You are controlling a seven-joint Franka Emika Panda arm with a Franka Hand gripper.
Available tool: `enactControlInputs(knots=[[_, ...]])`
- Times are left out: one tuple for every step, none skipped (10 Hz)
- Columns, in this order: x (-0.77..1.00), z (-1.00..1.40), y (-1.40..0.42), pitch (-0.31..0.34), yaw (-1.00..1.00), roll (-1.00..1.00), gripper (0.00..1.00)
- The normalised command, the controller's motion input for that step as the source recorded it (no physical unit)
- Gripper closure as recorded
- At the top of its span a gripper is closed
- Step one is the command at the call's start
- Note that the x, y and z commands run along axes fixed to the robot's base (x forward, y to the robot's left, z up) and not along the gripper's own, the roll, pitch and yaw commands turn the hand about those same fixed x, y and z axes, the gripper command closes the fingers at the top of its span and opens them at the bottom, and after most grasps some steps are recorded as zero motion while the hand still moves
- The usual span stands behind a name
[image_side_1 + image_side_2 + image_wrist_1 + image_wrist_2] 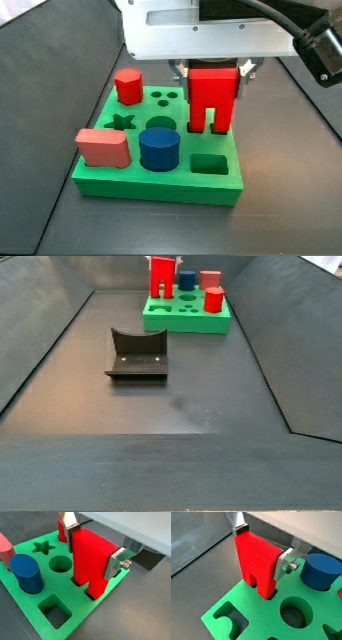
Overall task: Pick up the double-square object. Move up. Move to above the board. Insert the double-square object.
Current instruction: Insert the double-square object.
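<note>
- Double-square object (211, 98) is standing upright over the green board (134, 182), its lower legs reaching down into a cut-out at the board's far right part; in a wrist view the red block (256, 562) is dipping into the hole, though how deep it sits cannot be told.
- The gripper (93, 548) is hanging directly above the board, with its jaws closed on the double-square object: one silver finger (114, 562) is pressing a side face, and the opposite finger (67, 523) is touching the other side.
- A blue cylinder (160, 149) is standing in the board near the front, just beside a salmon-pink block (103, 148) at the near left corner.
- A red hexagonal prism (128, 87) is standing at the far left of the board.
- A star hole (43, 547), a round hole (60, 563) and a square hole (55, 610) are lying open in the board.
- The fixture (136, 354) is standing on the dark floor, well apart from the board, nearer in a side view.
</note>
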Motion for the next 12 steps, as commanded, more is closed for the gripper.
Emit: enactControlInputs(knots=[[-0.10, -0.68, -0.22, -0.187, 0.02, 0.26, 1.00], [0.00, -0.60, -0.31, -0.149, 0.00, 0.18, 1.00], [0.06, -0.45, -0.31, -0.050, 0.00, 0.09, 1.00], [0.02, -0.23, -0.16, 0.000, 0.00, 0.04, 1.00], [0.00, -0.19, 0.00, 0.000, 0.00, 0.08, 1.00], [0.06, -0.71, 0.00, 0.000, 0.06, 0.25, 1.00], [0.23, -0.83, 0.00, 0.000, 0.00, 0.23, 1.00], [0.25, -1.00, 0.09, 0.079, 0.00, 0.06, 1.00], [0.30, -0.97, 0.12, 0.114, 0.02, 0.03, 1.00], [0.31, -0.92, 0.10, 0.137, 0.04, 0.02, 1.00], [0.32, -0.91, 0.03, 0.134, 0.05, 0.04, 1.00], [0.33, -0.61, 0.01, 0.036, 0.00, -0.05, 1.00]])
